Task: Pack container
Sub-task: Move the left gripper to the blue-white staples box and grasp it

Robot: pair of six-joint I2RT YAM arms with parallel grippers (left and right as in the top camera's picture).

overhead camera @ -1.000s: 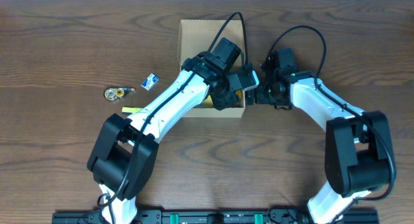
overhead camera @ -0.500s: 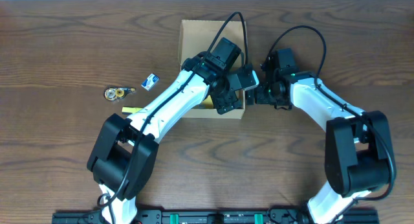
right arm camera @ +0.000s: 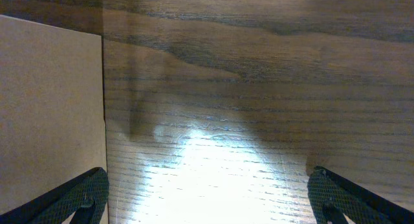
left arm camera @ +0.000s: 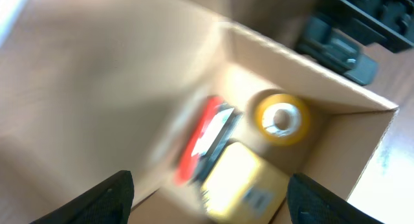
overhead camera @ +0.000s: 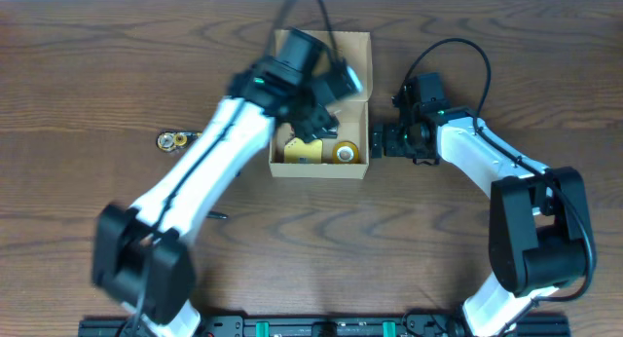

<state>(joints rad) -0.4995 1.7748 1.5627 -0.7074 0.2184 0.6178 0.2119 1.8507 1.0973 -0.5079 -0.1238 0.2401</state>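
Note:
The tan cardboard container [overhead camera: 360, 45] stands open at the table's middle. Inside lie a yellow tape roll [overhead camera: 345, 153], a yellow pad [overhead camera: 302, 152] and a red item [left arm camera: 207, 136]; the roll [left arm camera: 281, 118] and the pad [left arm camera: 239, 182] also show in the left wrist view. My left gripper [overhead camera: 326, 95] is blurred by motion above the box interior, and its fingers [left arm camera: 207, 198] are open and empty. My right gripper [overhead camera: 382, 140] is open and empty beside the box's right wall [right arm camera: 45, 107], with its fingers [right arm camera: 207, 198] over bare table.
A tape dispenser [overhead camera: 175, 139] lies on the wood table left of the box. A small dark thing [overhead camera: 219, 217] lies at the front left. The left arm covers the table between the dispenser and the box.
My left arm has swung up and left, out of the box's front part, and the items inside now show. The right arm has not moved.

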